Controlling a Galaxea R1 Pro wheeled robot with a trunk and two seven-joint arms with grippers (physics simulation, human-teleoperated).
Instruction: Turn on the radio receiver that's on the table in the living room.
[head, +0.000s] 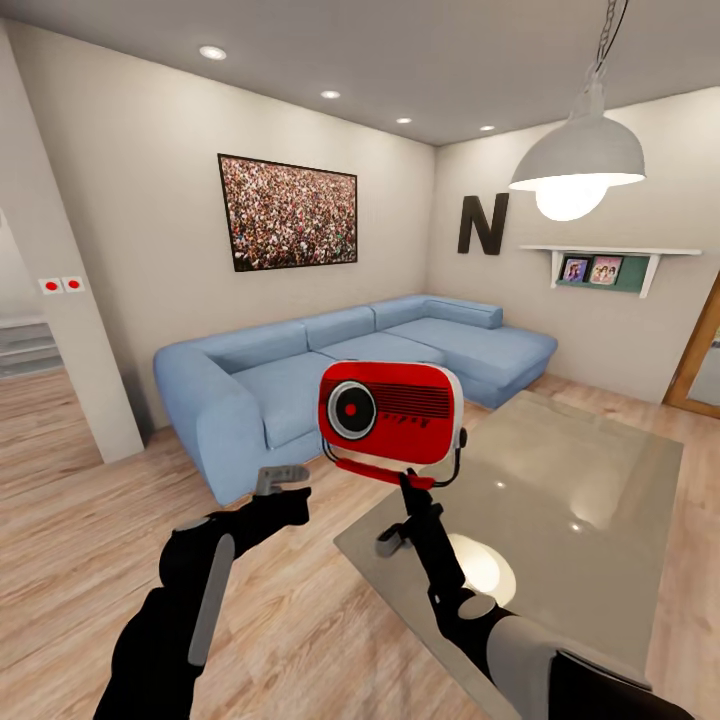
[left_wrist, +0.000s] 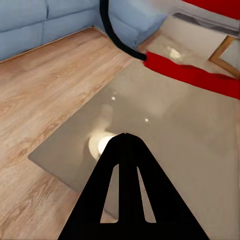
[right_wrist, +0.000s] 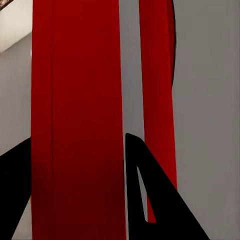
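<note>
1. My right gripper (head: 418, 487) is pinched on the red bar under the small red radio receiver with the round dial and white edge (head: 390, 410). In the right wrist view its two black fingers (right_wrist: 150, 200) flank a broad red slab of the radio.
2. The radio is lifted off the large low table with the glossy grey top (head: 600, 500) and hangs above the table's near corner, dial face toward my head camera.
3. My left gripper (head: 282, 480) hovers on the radio's dial side, near it but apart from it. Its fingers (left_wrist: 125, 200) look pressed together to a point, holding nothing.
4. Beyond the radio stands the blue corner sofa (head: 300, 370); the white pendant lamp (head: 578, 160) hangs above the table's far side.
5. Step in hand, as I judge it: radio is presented, switch not yet pressed.
6. Next move calls for a steady right hold while the left fingertip comes in to the radio's control. The control's exact spot I cannot make out.
</note>
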